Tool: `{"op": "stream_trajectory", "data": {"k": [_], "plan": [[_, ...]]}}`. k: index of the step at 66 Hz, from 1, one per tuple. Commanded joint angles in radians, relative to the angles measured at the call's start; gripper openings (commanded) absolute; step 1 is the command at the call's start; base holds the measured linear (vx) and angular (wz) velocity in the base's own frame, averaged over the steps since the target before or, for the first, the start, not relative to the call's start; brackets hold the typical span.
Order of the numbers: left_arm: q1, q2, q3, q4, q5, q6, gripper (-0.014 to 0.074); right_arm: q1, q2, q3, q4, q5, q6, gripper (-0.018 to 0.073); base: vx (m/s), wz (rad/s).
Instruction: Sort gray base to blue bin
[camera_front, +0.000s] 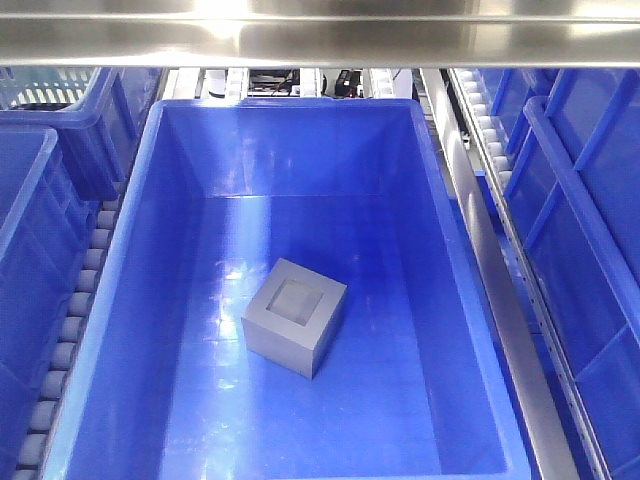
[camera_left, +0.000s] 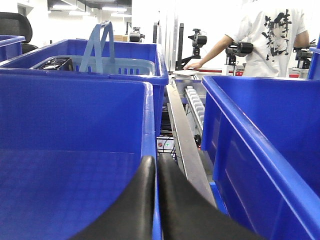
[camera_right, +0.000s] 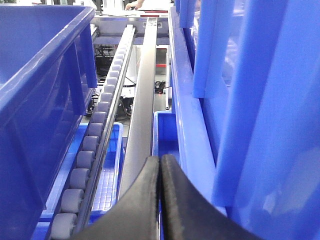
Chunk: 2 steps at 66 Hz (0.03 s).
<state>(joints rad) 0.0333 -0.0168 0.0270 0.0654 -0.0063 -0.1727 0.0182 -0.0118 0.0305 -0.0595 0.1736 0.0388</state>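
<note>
Left gripper is sitting pinched together, empty, beside the blue bin; the gray base is resting recess-up on its floor, looking rigid, matte, grippable across flat sides; right gripper is likewise pressed closed, empty.

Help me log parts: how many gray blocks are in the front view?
1. The gray block sits on the floor of the big blue bin, recess facing up, near the middle. The neighbouring bins' insides are partly out of view, so more may be hidden.
</note>
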Motion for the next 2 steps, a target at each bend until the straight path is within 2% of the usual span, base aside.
{"op": "stream_trajectory", "data": {"k": [1,2], "plan": [[-0.01,-0.009,0.029,-0.008,-0.07,-0.011,-0.0006,-0.005,-0.012,0.014,-0.006,-0.074,-0.005,-0.0009,0.0,0.0],[-0.01,-0.009,0.029,-0.008,-0.07,-0.011,-0.0006,-0.005,-0.012,0.014,-0.006,-0.074,-0.005,-0.0009,0.0,0.0]]}}
